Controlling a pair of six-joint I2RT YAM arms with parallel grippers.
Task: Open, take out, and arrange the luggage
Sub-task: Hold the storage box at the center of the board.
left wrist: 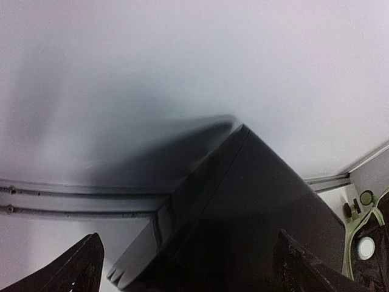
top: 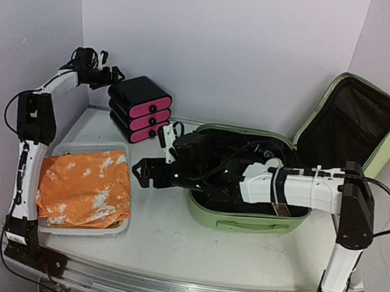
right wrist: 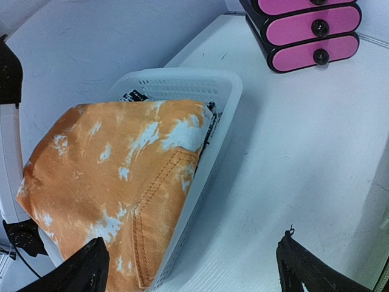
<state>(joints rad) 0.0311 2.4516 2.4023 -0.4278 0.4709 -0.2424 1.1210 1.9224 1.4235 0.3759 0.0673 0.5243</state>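
Both tools stand wide open and empty. The smooth, hard black drawer box [top: 140,107] lies just ahead of the left tool [top: 111,75] and could be knocked over by it. The rigid, rounded light-green luggage [top: 242,221], lid raised, lies directly behind the right tool [top: 141,171]. Ahead-left of that tool, the limp orange garment [right wrist: 109,170] heaped in the perforated white basket [right wrist: 182,82] could be snagged.

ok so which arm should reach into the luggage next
Probably the right: its arm lies across the open luggage, right gripper open just beyond the rim. The left gripper, also open, is back by the drawer box.
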